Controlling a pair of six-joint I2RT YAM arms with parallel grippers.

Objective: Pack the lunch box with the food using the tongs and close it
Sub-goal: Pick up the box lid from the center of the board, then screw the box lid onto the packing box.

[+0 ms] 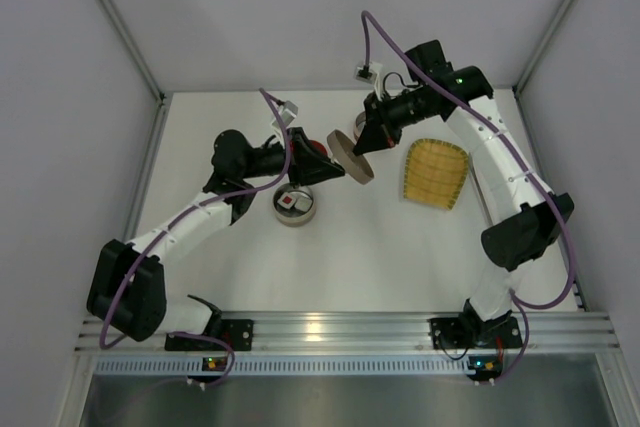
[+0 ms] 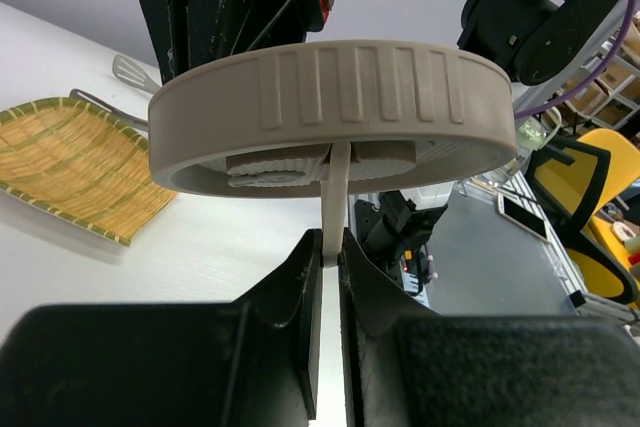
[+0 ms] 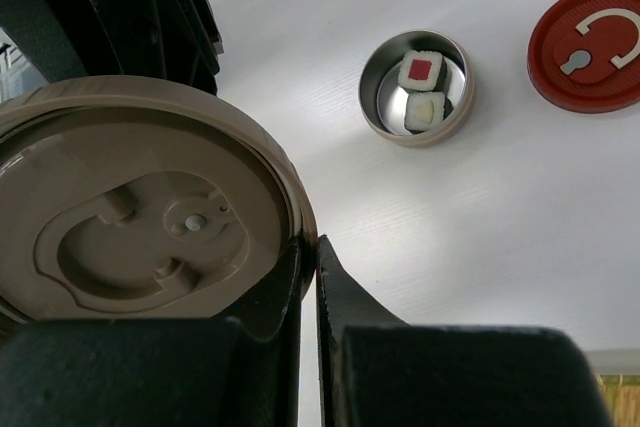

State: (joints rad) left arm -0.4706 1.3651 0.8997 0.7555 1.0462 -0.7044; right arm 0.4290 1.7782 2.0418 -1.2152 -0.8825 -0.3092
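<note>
White table (image 1: 380,247) with pale walls on three sides is what I have on the overhead feed, both arms reaching to the middle of it. Between them they hold a beige lid (image 1: 352,157) up off the surface, tipped on edge.

My left gripper (image 2: 333,247) is pinched almost fully together on the thin flat tab that sticks out of the lid's face, so the ribbed rim fills that wrist camera. My right gripper (image 3: 310,252) is closed down tight, with the lid's rim caught at its fingertips; that camera shows the lid's moulded face beside the fingers.

Below the lid, a small round metal tin (image 3: 372,97) stands open on the table. The food (image 3: 420,70) sits inside it: two bite-size pieces, one white with a red centre and one white with a pale green centre, touching each other. A red lid (image 3: 590,47) lies flat on the table near the tin.

A yellow woven mat (image 1: 437,174) lies off to the right, under the right arm. The tongs (image 2: 128,71) lie at the mat's far edge, and I see only a slotted tip and a bit of one arm past the lid.
</note>
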